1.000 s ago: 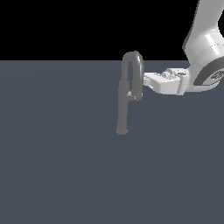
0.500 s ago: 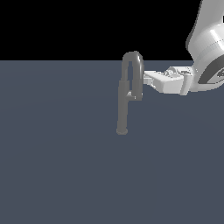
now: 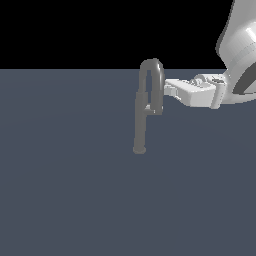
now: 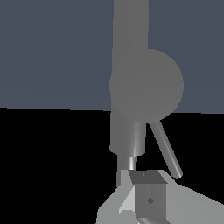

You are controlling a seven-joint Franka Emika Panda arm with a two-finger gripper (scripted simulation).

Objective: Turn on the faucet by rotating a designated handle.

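The dull-grey faucet [image 3: 140, 122] stands upright on the floor, its gooseneck spout arching to the exterior view's right. The handle [image 3: 149, 106] is a short stub with a pale highlight on the post at mid-height, between post and spout end. My white gripper [image 3: 168, 88] reaches in from the exterior view's right, with its tips beside the spout's outer side, above the handle. The jaws look pressed together with nothing between them. In the wrist view the faucet [image 4: 146, 85] fills the centre, a thin grey rod [image 4: 167, 151] slants beside it, and my gripper [image 4: 148, 186] is close under it.
The flat slate-grey floor [image 3: 65, 190] stretches all around the faucet. The white arm [image 3: 240, 55] rises at the exterior view's upper right. Beyond the floor's far edge there is only black.
My arm has shifted slightly up and toward the exterior view's right. The fingertips stay beside the spout. The faucet and its handle look the same.
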